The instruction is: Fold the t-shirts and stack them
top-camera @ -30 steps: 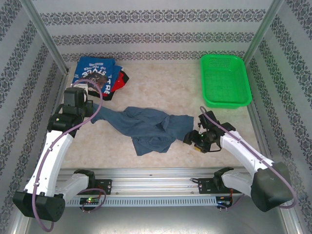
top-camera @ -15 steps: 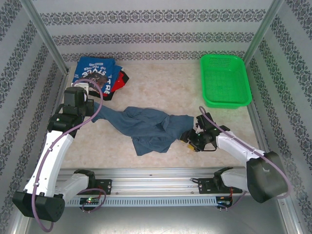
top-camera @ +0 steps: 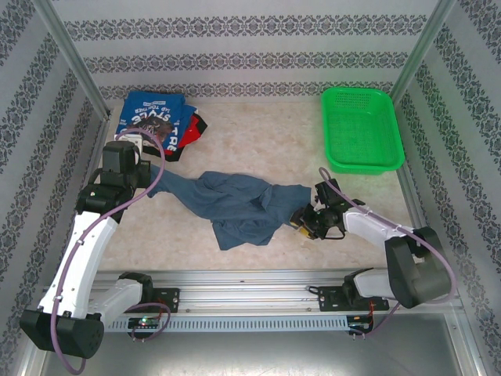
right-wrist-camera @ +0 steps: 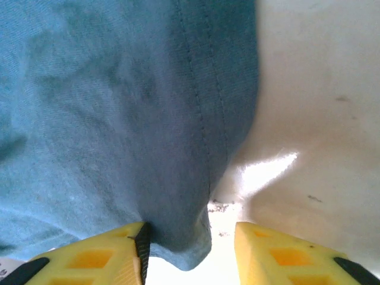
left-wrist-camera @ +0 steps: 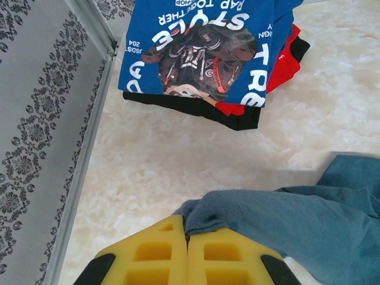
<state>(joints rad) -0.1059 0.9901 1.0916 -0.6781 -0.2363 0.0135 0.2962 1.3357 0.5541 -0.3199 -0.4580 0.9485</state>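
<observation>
A slate-blue t-shirt [top-camera: 239,205] lies crumpled across the middle of the table. My left gripper [top-camera: 145,176] is shut on its left corner, and the cloth [left-wrist-camera: 285,214] bunches out from between the yellow fingertips [left-wrist-camera: 187,228]. At the shirt's right end my right gripper [top-camera: 300,222] is open. A hem fold [right-wrist-camera: 119,107] hangs between its jaws [right-wrist-camera: 189,234], touching the left finger, with a gap to the right finger. Folded t-shirts [top-camera: 156,121] are stacked at the far left: a bright blue one with lettering [left-wrist-camera: 202,53] on top, then red [left-wrist-camera: 284,59] and black [left-wrist-camera: 237,120] below.
A green mesh basket [top-camera: 360,129] stands at the far right. Metal frame posts and patterned walls [top-camera: 47,157] close in the left, right and back sides. The arm rail [top-camera: 250,290] runs along the near edge.
My right gripper has come down onto the shirt's right edge and its jaws have narrowed around the hem. The left gripper and its hold are unchanged.
</observation>
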